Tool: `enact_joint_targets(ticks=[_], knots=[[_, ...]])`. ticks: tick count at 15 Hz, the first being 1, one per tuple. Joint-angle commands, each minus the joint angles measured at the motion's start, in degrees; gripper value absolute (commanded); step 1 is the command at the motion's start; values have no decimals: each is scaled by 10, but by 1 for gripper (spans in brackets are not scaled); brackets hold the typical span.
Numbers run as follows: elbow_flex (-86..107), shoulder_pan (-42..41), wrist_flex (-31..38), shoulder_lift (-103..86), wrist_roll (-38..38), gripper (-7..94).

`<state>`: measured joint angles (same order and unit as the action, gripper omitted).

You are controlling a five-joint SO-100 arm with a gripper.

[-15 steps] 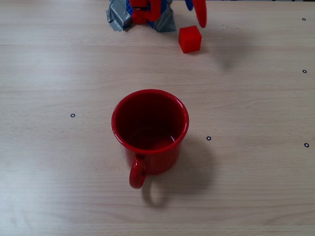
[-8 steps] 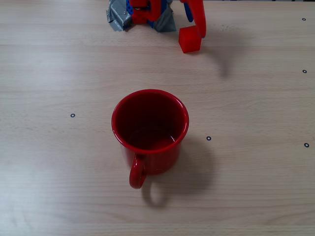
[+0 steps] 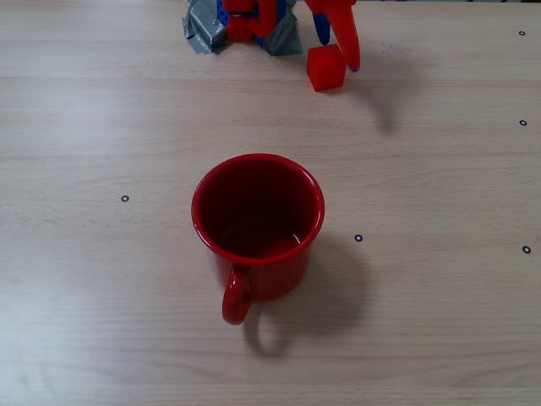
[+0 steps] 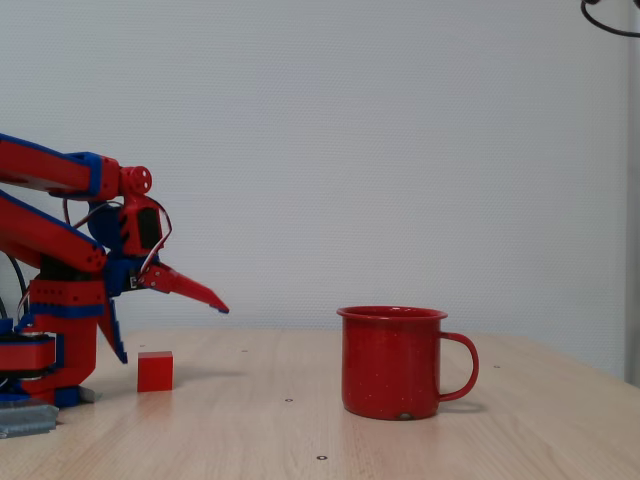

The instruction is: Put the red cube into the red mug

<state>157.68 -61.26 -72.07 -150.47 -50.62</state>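
Item one, nearest you in the overhead fixed view: the red mug (image 3: 258, 227), upright on the wooden table (image 3: 439, 321), handle toward 6 o'clock. Only this view lets you look inside: a darker red interior with nothing in it. The side-on fixed view shows the mug (image 4: 392, 362) in profile instead, with a glossy speckled wall, a rolled rim and the handle loop at 3 o'clock.

Item two, farther off: the red cube (image 3: 325, 68), at about 12 to 1 o'clock from the mug and well apart from it. It is small, matte and plain bright red, sitting flat on the table (image 4: 250, 420) in the side view (image 4: 155, 371).

Item three, at the far edge: the gripper (image 3: 336, 38). Overhead, one long red finger (image 3: 348, 42) hangs just beside the cube's right face (contact cannot be judged from above). The side view settles what you cannot see from overhead: the gripper (image 4: 165, 315) stands spread wide, one finger slanting out above the cube, the other pointing down behind it, nothing held.

Item four: the arm's base (image 3: 245, 25), bound with grey tape (image 3: 201, 32), at 12 o'clock.
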Motion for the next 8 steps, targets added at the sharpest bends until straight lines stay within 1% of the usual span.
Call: enact_joint_targets(ticks=[1, 6, 7, 8], knots=[[5, 7, 21, 2, 12, 58], [23, 29, 42, 2, 59, 58], [23, 33, 42, 3, 68, 56], [23, 36, 52, 4, 87, 48]])
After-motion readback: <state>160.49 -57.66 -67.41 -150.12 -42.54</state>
